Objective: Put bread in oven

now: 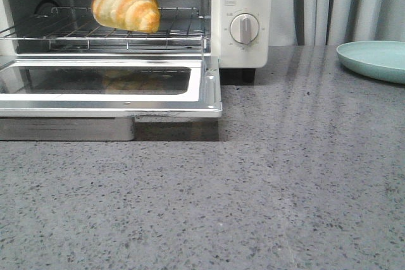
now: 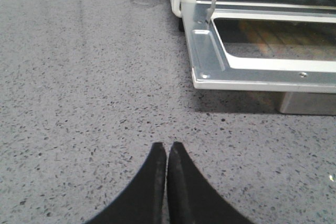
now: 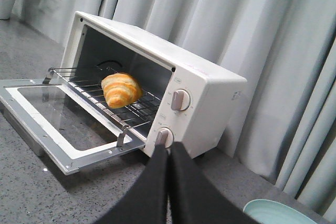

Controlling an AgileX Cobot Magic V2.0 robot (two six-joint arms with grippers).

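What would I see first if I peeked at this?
The shiny golden bread sitting on the wire rack inside the white oven, whose glass door hangs wide open. Off to the right on the grey counter is a pale green plate.

You have the bread, a glossy striped golden roll, lying on the wire rack inside the cream-white oven; its glass door hangs fully open.
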